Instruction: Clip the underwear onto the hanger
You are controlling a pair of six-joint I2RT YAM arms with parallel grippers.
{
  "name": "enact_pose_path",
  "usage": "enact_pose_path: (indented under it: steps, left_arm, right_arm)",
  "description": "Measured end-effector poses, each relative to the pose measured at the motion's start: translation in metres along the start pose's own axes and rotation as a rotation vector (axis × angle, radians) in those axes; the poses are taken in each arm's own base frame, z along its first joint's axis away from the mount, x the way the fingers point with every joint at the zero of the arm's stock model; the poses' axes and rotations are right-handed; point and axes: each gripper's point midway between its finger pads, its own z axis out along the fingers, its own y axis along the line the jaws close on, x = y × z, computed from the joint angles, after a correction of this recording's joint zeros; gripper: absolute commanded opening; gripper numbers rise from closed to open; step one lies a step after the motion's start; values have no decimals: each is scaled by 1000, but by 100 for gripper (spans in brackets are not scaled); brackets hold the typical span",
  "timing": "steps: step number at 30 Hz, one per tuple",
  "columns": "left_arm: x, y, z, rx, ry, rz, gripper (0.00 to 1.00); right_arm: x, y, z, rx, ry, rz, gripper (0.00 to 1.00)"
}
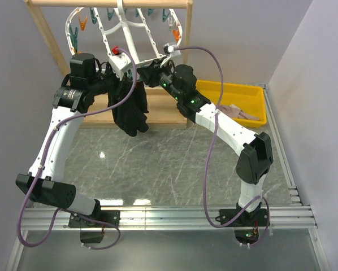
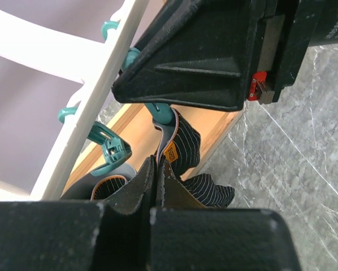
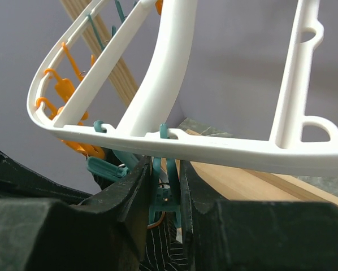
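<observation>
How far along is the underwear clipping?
Done: black knit boxer briefs are raised to the white plastic oval drying rack. In hand: left gripper pinches the waistband by the orange tag; right gripper squeezes a teal plastic peg under the rim, over the fabric. Left: peg bite not confirmed, then both release.

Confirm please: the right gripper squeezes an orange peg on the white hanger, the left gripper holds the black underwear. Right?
The peg in the right gripper is teal, not orange; the right wrist view shows it. The white hanger and the left gripper holding the underwear are correct.
</observation>
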Motion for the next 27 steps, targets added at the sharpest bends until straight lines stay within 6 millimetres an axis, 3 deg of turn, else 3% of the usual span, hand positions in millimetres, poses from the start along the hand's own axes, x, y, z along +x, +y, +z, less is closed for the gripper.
enact_pose_path:
  steps: [19, 27]
  left_arm:
    - [-7, -8, 7, -1, -13, 33, 0]
    - [-10, -11, -7, -28, -35, 85, 0]
  right_arm:
    - [3, 1, 0, -16, -9, -21, 0]
    - [6, -1, 0, -8, -10, -46, 0]
